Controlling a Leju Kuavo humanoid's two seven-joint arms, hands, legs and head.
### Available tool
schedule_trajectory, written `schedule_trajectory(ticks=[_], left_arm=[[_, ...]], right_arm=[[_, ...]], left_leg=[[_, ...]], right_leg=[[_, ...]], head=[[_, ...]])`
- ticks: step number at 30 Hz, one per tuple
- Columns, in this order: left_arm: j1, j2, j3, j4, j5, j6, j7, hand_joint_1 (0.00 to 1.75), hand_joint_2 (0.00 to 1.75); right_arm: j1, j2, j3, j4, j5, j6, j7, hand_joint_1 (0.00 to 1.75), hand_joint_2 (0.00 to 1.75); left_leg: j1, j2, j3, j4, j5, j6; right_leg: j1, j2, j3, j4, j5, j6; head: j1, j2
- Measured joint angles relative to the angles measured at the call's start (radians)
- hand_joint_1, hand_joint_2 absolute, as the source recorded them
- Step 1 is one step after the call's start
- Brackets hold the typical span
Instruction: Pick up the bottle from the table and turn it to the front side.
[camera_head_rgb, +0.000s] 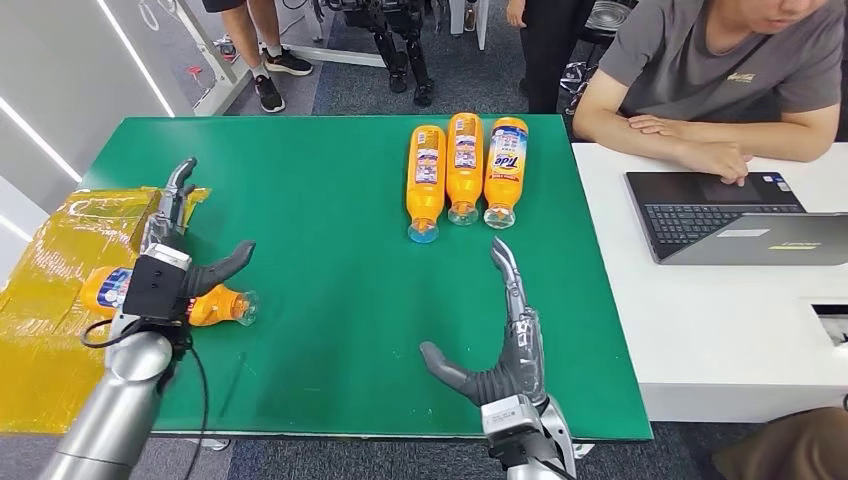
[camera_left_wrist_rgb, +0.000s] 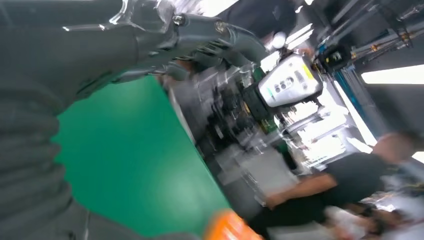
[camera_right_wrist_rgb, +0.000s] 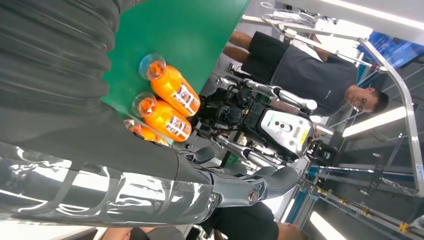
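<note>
An orange bottle (camera_head_rgb: 216, 305) lies on its side at the left of the green table (camera_head_rgb: 330, 220), its clear cap pointing right. My left hand (camera_head_rgb: 172, 262) hovers over its label end with fingers spread and thumb out, holding nothing. An orange blur of the bottle (camera_left_wrist_rgb: 227, 230) shows in the left wrist view. Three more orange bottles (camera_head_rgb: 463, 165) lie side by side at the far middle, caps toward me; two (camera_right_wrist_rgb: 170, 90) are plain in the right wrist view. My right hand (camera_head_rgb: 503, 335) stands open near the front edge, fingers stretched toward them.
A yellow taped sheet (camera_head_rgb: 50, 300) covers the table's left end. A white table (camera_head_rgb: 700, 310) with a laptop (camera_head_rgb: 730, 225) adjoins on the right, where a seated person rests their arms. Other people and a robot stand beyond the far edge.
</note>
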Motion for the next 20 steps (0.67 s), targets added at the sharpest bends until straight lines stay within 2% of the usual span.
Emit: schedule_trajectory(ticks=[4, 10, 13, 20], left_arm=[[0.057, -0.128, -0.029, -0.048, 0.268, 0.008, -0.022, 0.00, 1.75], [0.135, -0.247, -0.044, -0.135, 0.326, 0.130, -0.037, 0.00, 1.75], [0.168, -0.278, -0.044, -0.164, 0.322, 0.148, -0.039, 0.00, 1.75], [0.214, -0.309, -0.038, -0.215, 0.267, 0.153, -0.040, 0.00, 1.75]], right_arm=[[-0.001, -0.005, 0.000, 0.005, -0.032, -0.020, -0.015, 0.00, 1.75], [-0.051, -0.010, 0.001, 0.017, -0.063, 0.042, 0.010, 0.00, 1.75], [-0.076, -0.009, 0.005, 0.033, -0.066, 0.054, 0.014, 0.00, 1.75], [-0.116, -0.009, 0.019, 0.063, -0.068, 0.054, 0.016, 0.00, 1.75]], left_leg=[[0.000, 0.001, 0.000, 0.000, -0.001, 0.001], [0.000, 0.002, 0.000, 0.000, -0.002, 0.001], [0.001, 0.001, 0.000, 0.000, -0.002, 0.001], [0.001, 0.001, 0.000, 0.000, -0.002, 0.000]], right_leg=[[0.000, 0.001, 0.000, -0.001, 0.000, 0.000], [0.000, 0.001, 0.000, -0.001, 0.000, 0.000], [0.000, 0.001, -0.001, 0.000, 0.000, 0.000], [0.000, 0.001, -0.001, 0.000, 0.000, 0.000]], head=[[0.000, 0.000], [0.000, 0.000], [0.000, 0.000], [0.000, 0.000]])
